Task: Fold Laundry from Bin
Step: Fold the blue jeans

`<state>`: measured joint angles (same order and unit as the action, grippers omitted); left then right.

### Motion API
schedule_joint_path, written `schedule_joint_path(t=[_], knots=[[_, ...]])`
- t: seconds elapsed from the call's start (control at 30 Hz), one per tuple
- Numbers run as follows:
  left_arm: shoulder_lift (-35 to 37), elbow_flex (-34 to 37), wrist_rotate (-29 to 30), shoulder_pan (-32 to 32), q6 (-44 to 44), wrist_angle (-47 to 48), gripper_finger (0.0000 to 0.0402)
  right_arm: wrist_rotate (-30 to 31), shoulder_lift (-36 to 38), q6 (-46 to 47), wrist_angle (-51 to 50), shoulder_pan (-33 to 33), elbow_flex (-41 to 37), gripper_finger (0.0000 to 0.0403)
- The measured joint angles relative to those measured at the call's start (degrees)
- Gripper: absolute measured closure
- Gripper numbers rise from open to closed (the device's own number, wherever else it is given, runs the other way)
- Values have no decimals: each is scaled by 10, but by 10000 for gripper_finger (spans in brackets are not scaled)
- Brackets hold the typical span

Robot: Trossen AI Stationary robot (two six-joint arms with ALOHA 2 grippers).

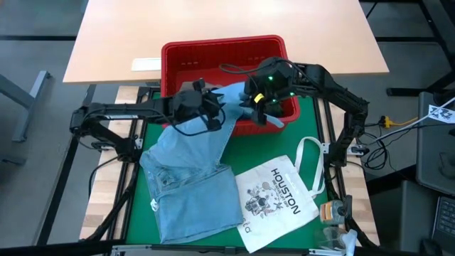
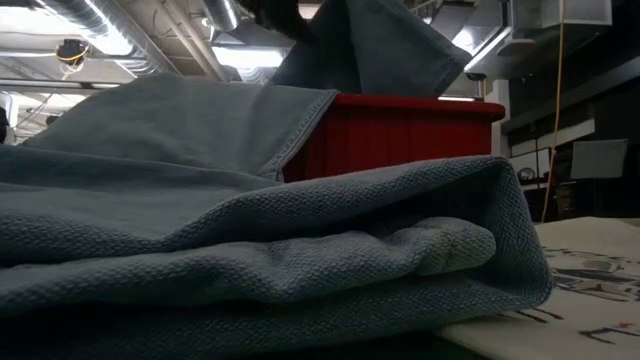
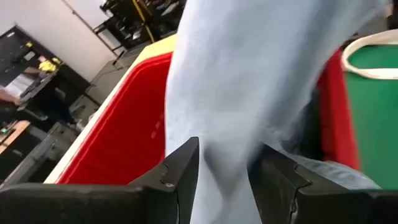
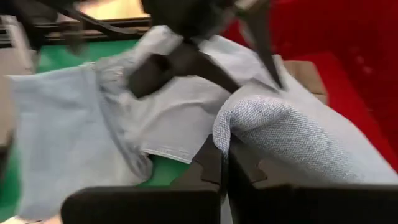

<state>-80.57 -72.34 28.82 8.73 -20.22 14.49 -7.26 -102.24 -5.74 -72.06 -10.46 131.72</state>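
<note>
Step in hand: we judge we are drawing the light blue denim garment [image 1: 192, 178] out of the red bin [image 1: 213, 53] and onto the green mat [image 1: 306, 117]; folding has not begun.

Denim garment: most of it lies rumpled on the mat at about 7 o'clock from the bin, with one leg running up over the bin's near rim, where the right gripper has it lifted. In the low view its bulk fills the foreground and a raised flap stands above the bin.

Left gripper [image 1: 207, 105]: at the bin's near rim, about 9 o'clock from the other gripper. In the left wrist view its fingers [image 3: 180, 171] stand apart with a thick fold of denim running between them; they have not yet closed on the cloth.

Right gripper [image 1: 257, 99]: just inside the bin's near edge. In its wrist view the fingers [image 4: 214, 165] are pressed together on a bunched edge of the denim.

Bin: at 12 o'clock on the table. We cannot see whether other laundry is left inside it.

White tote bag [image 1: 274, 195]: flat on the mat at 5 o'clock, just beside the denim; not part of the laundry.

Next move: we think it calls for carrying the held leg clear of the rim toward 6 o'clock and spreading it flat, keeping it off the tote bag.

Risk: the cloth may snag on the rim.
</note>
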Motion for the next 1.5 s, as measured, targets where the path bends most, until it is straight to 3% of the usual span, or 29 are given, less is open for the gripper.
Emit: schedule_joint_path(t=[0.13,0.27,0.33,0.5,0.63,0.87,0.97,1.1,1.27,1.37,1.5], knots=[[-9,0,-1,2,17,-10,298,-39,0,24,-2,0,0,397],[-2,0,0,-13,30,-12,374,-37,10,25,-38,0,0,399],[9,0,0,-25,34,-12,391,-33,18,25,-62,0,0,400],[40,-1,-5,-65,49,-20,396,-29,48,40,-78,0,0,397],[58,-26,-73,-91,55,-21,397,-30,82,57,-61,0,0,398],[52,-104,-141,-130,71,-23,397,-144,121,91,-11,14,0,400],[51,-113,-168,-143,100,-14,397,-153,127,109,-19,46,0,400],[47,-113,-185,-161,150,12,398,-123,129,129,-48,107,-1,401],[12,-114,-213,-183,215,41,398,-12,125,148,-109,182,-6,401],[-19,-114,-215,-195,237,60,398,50,125,170,-129,213,-47,401],[-62,-113,-220,-203,272,102,398,61,125,183,-130,232,-136,401]])
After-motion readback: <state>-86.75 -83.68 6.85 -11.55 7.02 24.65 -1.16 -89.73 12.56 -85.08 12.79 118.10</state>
